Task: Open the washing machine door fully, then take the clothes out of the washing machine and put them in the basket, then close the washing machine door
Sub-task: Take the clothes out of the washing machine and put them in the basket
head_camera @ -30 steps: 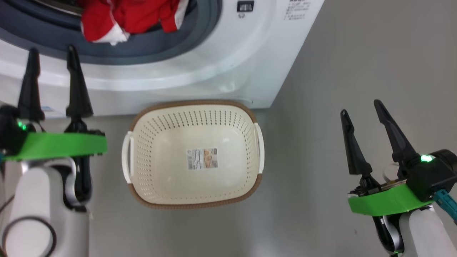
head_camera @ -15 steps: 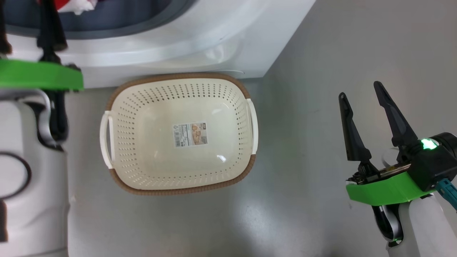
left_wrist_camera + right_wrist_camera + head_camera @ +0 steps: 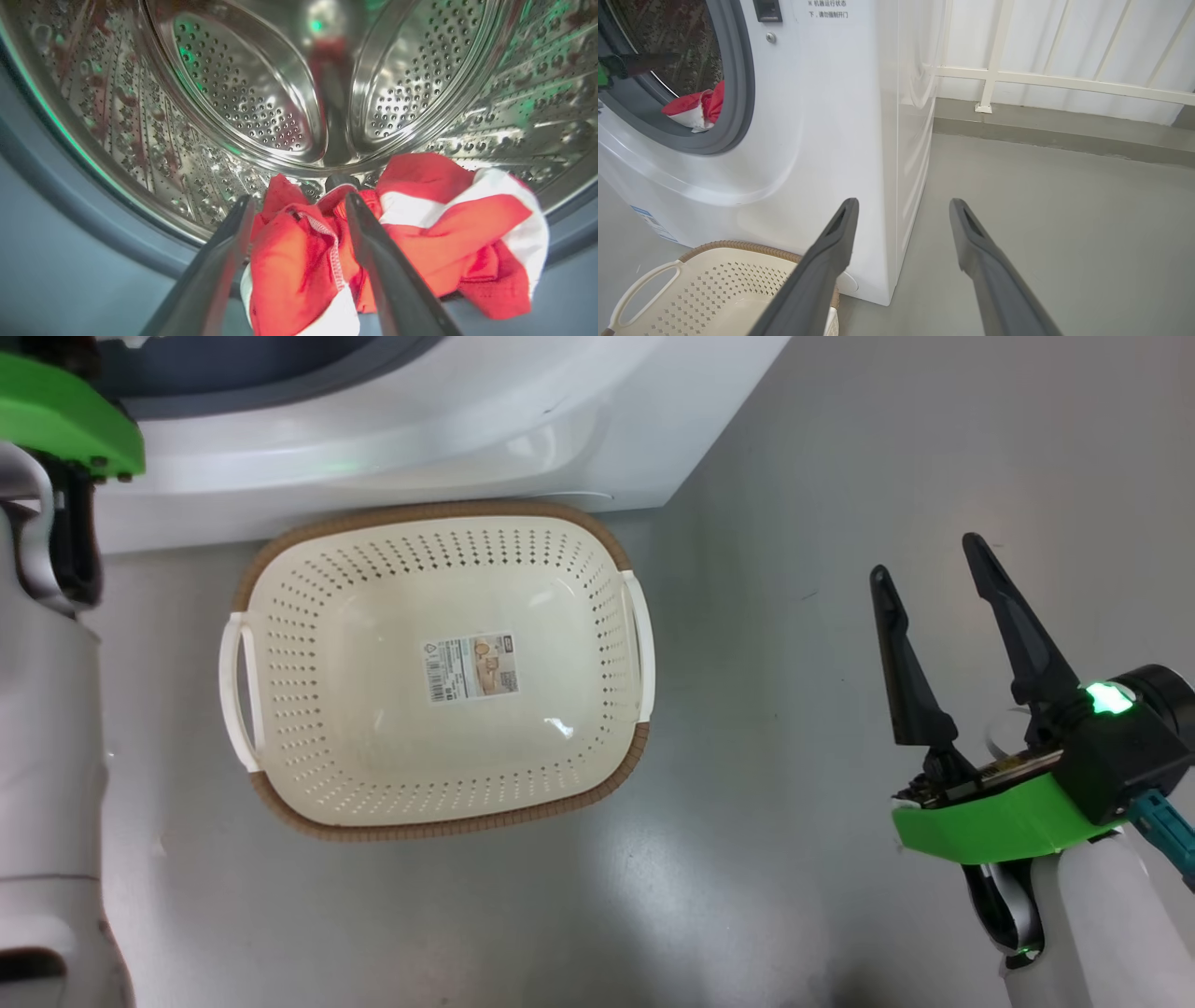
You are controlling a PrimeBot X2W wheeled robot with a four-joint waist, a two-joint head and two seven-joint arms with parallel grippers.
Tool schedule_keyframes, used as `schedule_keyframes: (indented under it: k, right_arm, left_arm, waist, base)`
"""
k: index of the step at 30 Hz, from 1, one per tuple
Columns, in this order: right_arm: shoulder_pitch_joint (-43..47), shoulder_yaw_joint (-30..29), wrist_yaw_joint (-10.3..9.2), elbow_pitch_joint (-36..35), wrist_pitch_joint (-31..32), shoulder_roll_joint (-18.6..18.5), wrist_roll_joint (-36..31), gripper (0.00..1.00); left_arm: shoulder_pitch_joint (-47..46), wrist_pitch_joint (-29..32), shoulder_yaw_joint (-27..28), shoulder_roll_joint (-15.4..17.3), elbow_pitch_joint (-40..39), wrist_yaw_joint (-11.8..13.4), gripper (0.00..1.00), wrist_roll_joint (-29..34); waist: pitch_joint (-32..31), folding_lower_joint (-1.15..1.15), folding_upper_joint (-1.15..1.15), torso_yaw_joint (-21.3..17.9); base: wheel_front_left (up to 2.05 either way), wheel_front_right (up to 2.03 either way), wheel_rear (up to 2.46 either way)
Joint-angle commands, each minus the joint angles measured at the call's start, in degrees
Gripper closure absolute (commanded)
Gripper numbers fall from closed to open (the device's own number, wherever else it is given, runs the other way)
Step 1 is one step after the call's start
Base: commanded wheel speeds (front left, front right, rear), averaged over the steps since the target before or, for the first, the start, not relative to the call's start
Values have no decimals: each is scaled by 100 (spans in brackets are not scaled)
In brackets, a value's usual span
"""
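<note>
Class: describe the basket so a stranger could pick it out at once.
Find the big white washing machine. On the grey floor at its foot sits the basket, cream and perforated. Its brown woven-look rim, white side handles and paper label inside set it apart.

The label in the basket is too small to read; the washing machine is cropped.
</note>
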Motion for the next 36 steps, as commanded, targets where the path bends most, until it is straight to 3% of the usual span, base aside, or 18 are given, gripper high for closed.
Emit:
schedule_keyframes:
  k: [1,13,22,27,28,33,36]
  right_arm:
    - [-29,172,35,-104,-36,-12,-39,0]
    - [-202,521,35,-51,-36,-12,44,0]
    - [-280,681,35,-23,-36,-12,248,0]
    - [-309,700,35,-15,-36,-12,289,0]
    - [-316,683,35,-16,-36,-12,294,0]
    - [-326,640,35,-18,-36,-12,285,0]
    - [-326,597,35,-18,-36,-12,271,0]
  left_arm:
    - [-159,113,-3,329,86,63,0,107]
    - [-850,994,-311,665,1310,190,0,335]
    - [-1068,1483,-458,880,1777,467,0,458]
    - [-1127,1580,-543,899,1892,495,0,479]
    - [-1130,1573,-566,884,1908,442,100,458]
    - [-1140,1425,-568,851,1875,400,100,391]
    - [-1122,1300,-543,792,1839,254,100,281]
  waist:
    - [26,0,0,-39]
    - [162,0,0,-298]
    - [258,0,0,-516]
    - [285,0,0,-561]
    - [285,0,0,-557]
    - [282,0,0,-524]
    - [268,0,0,-487]
  base:
    - [0,0,0]
    - [0,0,0]
    - [0,0,0]
    - [0,0,0]
    - [0,0,0]
    - [0,0,0]
    - [0,0,0]
